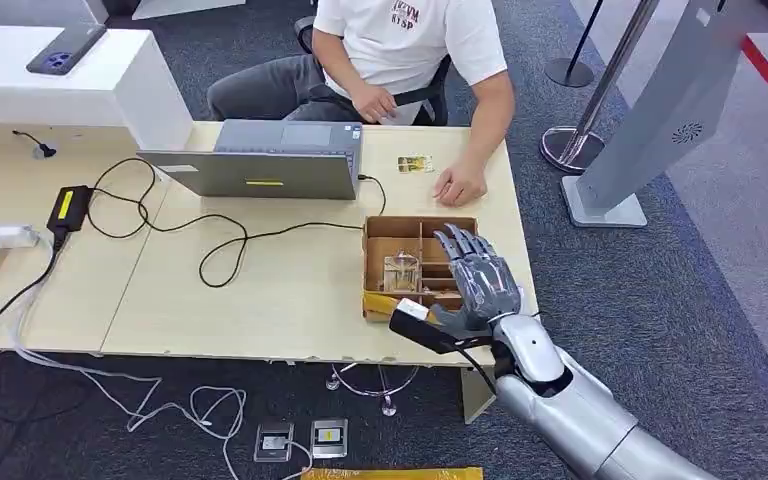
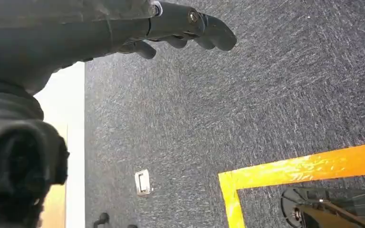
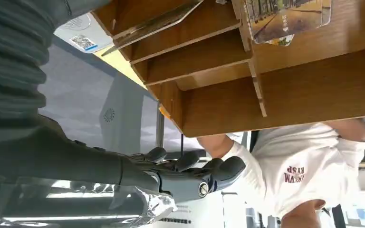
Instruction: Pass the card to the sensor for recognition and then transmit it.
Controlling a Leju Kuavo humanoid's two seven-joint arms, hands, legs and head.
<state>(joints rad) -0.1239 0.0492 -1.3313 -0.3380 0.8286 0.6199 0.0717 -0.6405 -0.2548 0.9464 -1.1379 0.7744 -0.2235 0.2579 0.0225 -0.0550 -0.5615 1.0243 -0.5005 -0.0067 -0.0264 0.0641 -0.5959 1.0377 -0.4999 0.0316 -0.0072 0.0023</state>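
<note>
Meanwhile, the right hand hovers at the card box.
Left to right on the table (image 1: 260, 300): a laptop (image 1: 260, 165), a card (image 1: 414, 164) lying beside the person's hand (image 1: 460, 186), then the wooden box (image 1: 410, 262) with the right hand (image 1: 480, 280) over it, fingers spread, holding nothing. The left hand (image 2: 171, 28) hangs empty above carpet, fingers extended.

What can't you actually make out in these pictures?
- Wooden box: head view, the right hand covers its right compartments.
- Card: right wrist view, cut off by the picture's edge.
- Card on the table: head view, print too small.
- Left hand: wrist view, palm hidden.
</note>
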